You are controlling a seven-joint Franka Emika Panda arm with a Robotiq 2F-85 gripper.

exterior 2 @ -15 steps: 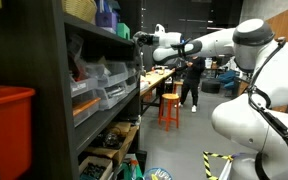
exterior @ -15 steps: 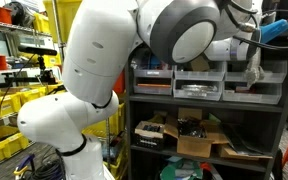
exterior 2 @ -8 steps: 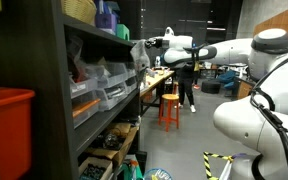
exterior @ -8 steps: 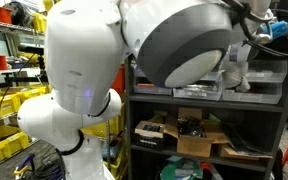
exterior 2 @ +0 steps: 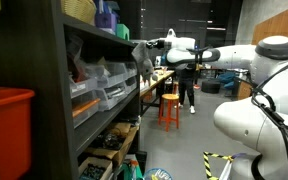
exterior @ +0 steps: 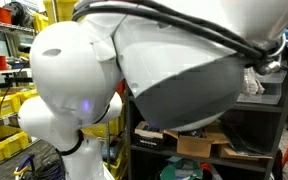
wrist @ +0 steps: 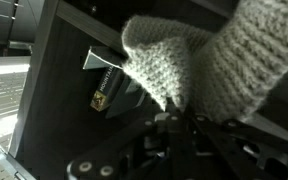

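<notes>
Clenched fast on a grey knitted cloth (exterior 2: 142,64): so with the gripper (exterior 2: 148,45), jaws drawn together over one bunched end. Held out at the end of the white arm (exterior 2: 224,52), stretched level from the right of an exterior view toward a tall dark shelf unit (exterior 2: 59,95). Below the gripper, hanging limp, just at the front edge of the unit and level with its upper shelves; touching that edge or clear of it, impossible to tell. In the wrist view, pinched among dark gripper parts at the bottom of the frame, with coarse ribbed weave swelling up and to the right across much of the picture. Just behind the weave, a dark shelf panel with a dark-spined book or box bearing a small yellow picture. Further along the shelves in an exterior view, clear plastic bins (exterior 2: 102,82) in a row, a purple container (exterior 2: 105,14) on top, a red crate (exterior 2: 6,112) at the near left. Beyond the cloth, a long wooden bench (exterior 2: 154,78), an orange stool (exterior 2: 170,108) beside it, and a person (exterior 2: 191,82) in dark clothes standing well apart from the gripper. In an exterior view, almost nothing but the arm close to the lens, gripper hidden behind it; around it, yellow bins (exterior: 4,108) on the left and cardboard boxes (exterior: 199,142) on a lower shelf.
</notes>
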